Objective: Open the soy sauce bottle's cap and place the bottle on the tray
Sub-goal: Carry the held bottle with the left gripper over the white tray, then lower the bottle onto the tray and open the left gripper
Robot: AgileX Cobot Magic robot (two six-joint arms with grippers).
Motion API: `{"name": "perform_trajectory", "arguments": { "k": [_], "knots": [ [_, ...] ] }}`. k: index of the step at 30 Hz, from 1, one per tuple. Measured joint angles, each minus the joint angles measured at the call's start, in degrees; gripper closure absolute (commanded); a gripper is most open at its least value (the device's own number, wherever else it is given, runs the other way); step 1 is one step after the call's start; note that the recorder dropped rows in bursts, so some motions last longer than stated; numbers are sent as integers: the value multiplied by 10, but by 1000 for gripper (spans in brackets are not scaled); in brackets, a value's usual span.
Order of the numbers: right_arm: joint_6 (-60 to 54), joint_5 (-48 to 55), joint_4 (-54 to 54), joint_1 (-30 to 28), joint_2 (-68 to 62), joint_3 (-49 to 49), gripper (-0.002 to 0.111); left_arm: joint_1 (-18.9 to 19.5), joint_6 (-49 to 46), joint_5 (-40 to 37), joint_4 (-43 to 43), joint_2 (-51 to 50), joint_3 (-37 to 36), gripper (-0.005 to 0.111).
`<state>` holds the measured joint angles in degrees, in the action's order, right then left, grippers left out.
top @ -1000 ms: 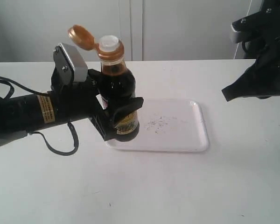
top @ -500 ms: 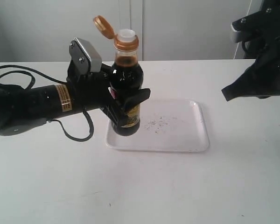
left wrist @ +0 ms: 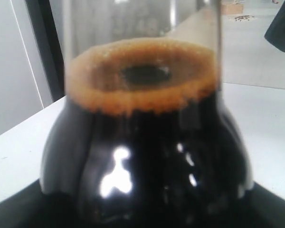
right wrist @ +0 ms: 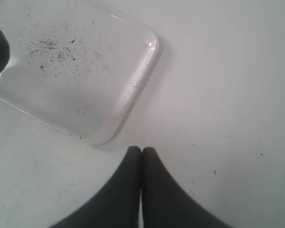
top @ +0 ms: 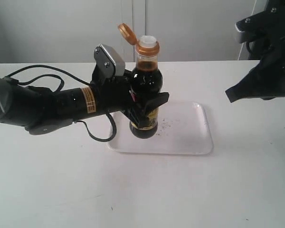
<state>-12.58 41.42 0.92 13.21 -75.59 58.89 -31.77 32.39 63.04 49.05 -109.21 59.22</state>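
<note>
The white tray point(top: 190, 137) sits on the table point(top: 147, 190) nearest me. Over its left part, the left gripper point(top: 147, 111) is clamped round the belly of the soy sauce bottle point(top: 145, 90), upright, cap point(top: 126, 33) flipped open. Can't tell if its base touches the tray. Further right, the right gripper point(right wrist: 141, 159) hangs pinched together, holding nothing.

Lab or test room, likely: bare white table point(top: 190, 190), plain pale wall panels point(top: 190, 28) behind, black robot arm point(top: 47, 107) with exposed cable.
</note>
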Motion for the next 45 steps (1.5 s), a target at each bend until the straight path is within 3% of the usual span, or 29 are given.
{"name": "perform_trajectory", "arguments": {
  "k": [17, 26, 45],
  "knots": [
    [0, 0, 0, 0, 0, 0, 108, -2, 13, -8, -39, -64, 55, 107],
    [1, 0, 0, 0, 0, 0, 108, -23, 18, -8, -63, -102, 98, 107],
    [1, 0, 0, 0, 0, 0, 108, -23, 10, -43, -71, -115, 105, 107]
  ]
}}
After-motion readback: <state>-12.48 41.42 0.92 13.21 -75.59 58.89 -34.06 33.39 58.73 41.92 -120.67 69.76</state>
